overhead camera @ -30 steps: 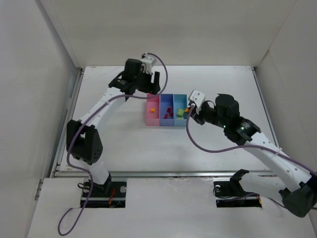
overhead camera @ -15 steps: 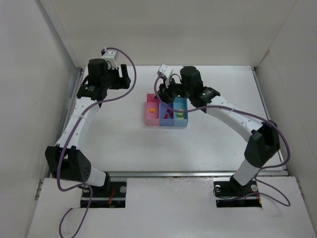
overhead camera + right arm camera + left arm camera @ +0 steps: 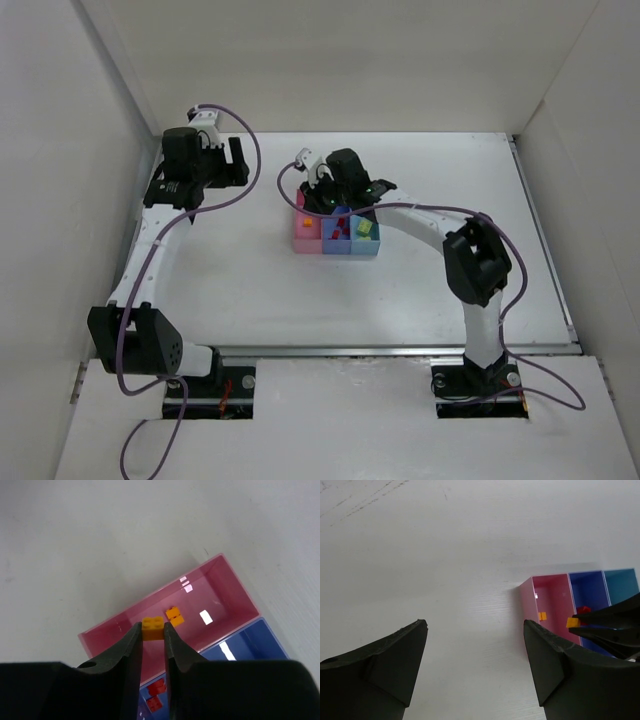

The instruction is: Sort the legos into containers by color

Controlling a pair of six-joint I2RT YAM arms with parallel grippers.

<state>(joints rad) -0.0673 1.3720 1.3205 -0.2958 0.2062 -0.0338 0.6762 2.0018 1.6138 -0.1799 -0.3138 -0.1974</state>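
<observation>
Legos lie mostly in the bins, but one, the orange-yellow brick (image 3: 152,628), is clamped between the right fingers (image 3: 133,647) just above the pink bin (image 3: 220,582). A second orange brick (image 3: 174,616) rests on that bin's floor. Only the right wrist view shows the grip closely. The left wrist view catches it side-on at its right edge, the rear of the gripper cut off. Half hidden behind the fingers, red bricks (image 3: 156,695) lie in the medium blue bin (image 3: 250,647). The top view alone shows a yellow-green brick (image 3: 365,229) in the light blue bin (image 3: 368,246). The right arm (image 3: 430,215) reaches forward and left over the bins. The left fingers (image 3: 400,650) stand wide apart over bare tabletop (image 3: 445,555), and the left arm (image 3: 145,250) is stretched up the left side.
</observation>
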